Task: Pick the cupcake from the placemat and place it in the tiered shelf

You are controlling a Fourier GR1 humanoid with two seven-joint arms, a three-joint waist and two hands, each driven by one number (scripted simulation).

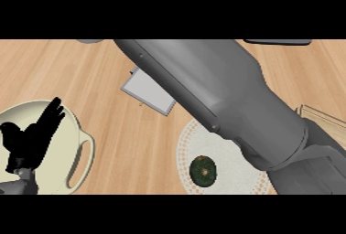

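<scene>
A dark green-brown cupcake sits on the round white placemat, near its lower left part. Nothing touches it. My right forearm crosses the view from the lower right to the top edge, passing above the placemat; its hand is beyond the top edge and hidden. A flat grey-white panel of the tiered shelf shows just left of that forearm, partly covered by it. My left hand rests open at the lower left, fingers up, over a cream pot.
The cream pot with a side handle stands at the left. A light wooden object lies at the right edge. Small grey and dark shapes show along the top edge. The counter is light wood.
</scene>
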